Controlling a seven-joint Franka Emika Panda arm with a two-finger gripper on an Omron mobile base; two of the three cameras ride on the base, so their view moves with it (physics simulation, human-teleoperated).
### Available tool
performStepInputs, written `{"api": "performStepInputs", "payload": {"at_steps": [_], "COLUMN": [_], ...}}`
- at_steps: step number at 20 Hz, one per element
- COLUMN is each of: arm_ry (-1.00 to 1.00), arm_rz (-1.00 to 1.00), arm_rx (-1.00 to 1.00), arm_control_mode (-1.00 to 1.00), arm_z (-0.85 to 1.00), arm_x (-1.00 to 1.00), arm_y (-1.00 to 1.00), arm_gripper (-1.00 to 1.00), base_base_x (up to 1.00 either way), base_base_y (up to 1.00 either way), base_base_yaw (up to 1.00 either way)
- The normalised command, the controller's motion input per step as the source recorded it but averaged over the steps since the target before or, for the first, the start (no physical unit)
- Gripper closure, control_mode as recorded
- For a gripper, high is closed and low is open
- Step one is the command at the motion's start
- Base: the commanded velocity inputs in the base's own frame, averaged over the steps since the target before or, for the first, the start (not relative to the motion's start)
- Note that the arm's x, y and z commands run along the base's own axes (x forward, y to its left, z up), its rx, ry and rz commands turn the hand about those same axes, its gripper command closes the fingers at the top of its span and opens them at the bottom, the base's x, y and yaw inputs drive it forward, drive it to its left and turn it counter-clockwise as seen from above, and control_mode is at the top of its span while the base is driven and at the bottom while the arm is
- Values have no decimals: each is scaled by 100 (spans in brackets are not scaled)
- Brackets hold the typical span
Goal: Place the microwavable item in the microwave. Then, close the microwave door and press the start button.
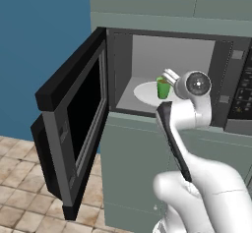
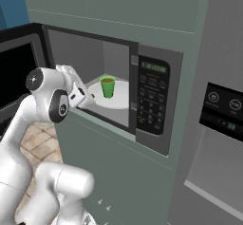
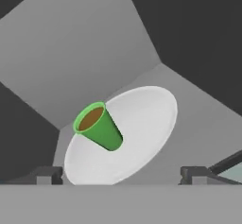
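Pincer released, empty, at microwave mouth. Green cup upright on turntable plate, 11 o'clock of pincer. Placing looks done; next: back out, swing door at 9 o'clock shut.

I'm getting flat, even rendered light with no glare. The microwave cavity reads bright grey, its side walls darker. Edges look slightly soft and pixelated; the green cup casts almost no shadow.
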Motion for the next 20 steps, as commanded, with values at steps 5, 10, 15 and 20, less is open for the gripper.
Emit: {"api": "performStepInputs", "payload": {"at_steps": [5,10,15,20], "arm_ry": [-8,-7,0,-3], "arm_rz": [16,23,30,33], "arm_rx": [-23,-27,-36,-43], "arm_control_mode": [-100,-100,-100,-100], "arm_z": [16,19,-1,-11], "arm_x": [-100,-100,-100,-95], "arm_y": [21,24,73,95], "arm_gripper": [-100,-100,-100,-100], "base_base_x": [0,0,0,0], "base_base_y": [0,0,0,0], "base_base_yaw": [0,0,0,0]}}
